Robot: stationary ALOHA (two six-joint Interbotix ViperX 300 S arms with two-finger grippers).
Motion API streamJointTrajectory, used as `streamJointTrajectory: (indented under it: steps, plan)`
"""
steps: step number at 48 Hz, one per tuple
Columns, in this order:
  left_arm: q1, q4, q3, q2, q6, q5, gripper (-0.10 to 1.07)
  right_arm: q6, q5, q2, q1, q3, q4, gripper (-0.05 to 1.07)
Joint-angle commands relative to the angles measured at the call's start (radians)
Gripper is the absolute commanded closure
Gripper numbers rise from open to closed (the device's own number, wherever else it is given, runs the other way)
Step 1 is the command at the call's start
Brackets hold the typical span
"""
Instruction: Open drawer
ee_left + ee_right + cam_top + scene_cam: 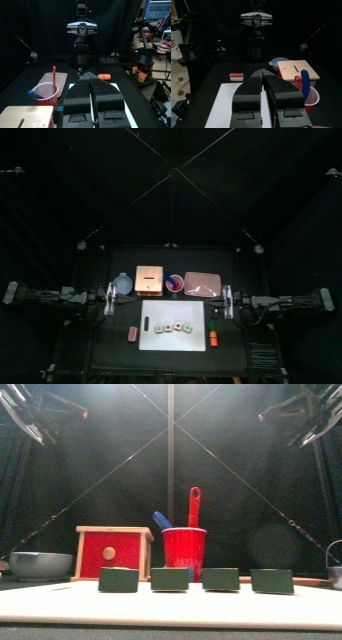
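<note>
Both claws are pinched closed and hold nothing: left claw [92, 80] and right claw [268, 76] hang back at opposite worktop [114, 353] edges, well apart from the drawer [114, 552]. It stands at the worktop's rear beside a red cup [185, 549], its front apparently flush. By my reading nothing is done; reaching, gripping the knob and pulling all remain.

I can read no text, label, brand or number anywhere. The four small blocks [175, 328] on my white mat [150, 338], toward six o'clock on the table, show markings too small to make out.
</note>
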Motion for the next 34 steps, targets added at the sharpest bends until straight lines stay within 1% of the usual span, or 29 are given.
streamJointTrajectory:
  steps: [1, 6, 10, 14, 20, 27, 29, 34]
  plan:
    - [0.006, -0.021, -0.026, 0.014, -0.003, -0.046, 1.06, -0.005, -0.015, 0.014, -0.011, -0.031, -0.003, 1.06]
    - [0.002, -0.086, -0.018, 0.015, -0.006, -0.103, 1.02, 0.008, -0.051, 0.048, -0.035, -0.075, -0.002, 1.01]
    - [-0.003, -0.160, -0.011, 0.015, -0.008, -0.124, 0.96, 0.012, -0.098, 0.100, -0.060, -0.126, 0.011, 0.98]
    - [-0.005, -0.235, -0.003, 0.015, -0.008, -0.126, 0.89, 0.021, -0.123, 0.173, -0.092, -0.192, 0.043, 0.97]
    - [-0.011, -0.359, 0.011, 0.031, -0.009, -0.127, 0.76, 0.040, -0.117, 0.322, -0.149, -0.313, 0.137, 0.98]
    - [-0.015, -0.522, 0.015, 0.077, -0.009, -0.126, 0.60, 0.040, -0.054, 0.491, -0.189, -0.460, 0.193, 0.98]
    - [-0.017, -0.571, 0.014, 0.094, -0.009, -0.127, 0.56, 0.040, -0.006, 0.548, -0.199, -0.520, 0.202, 0.98]
    - [-0.029, -0.701, 0.006, 0.127, -0.009, -0.126, 0.40, 0.040, 0.115, 0.653, -0.218, -0.643, 0.202, 0.98]
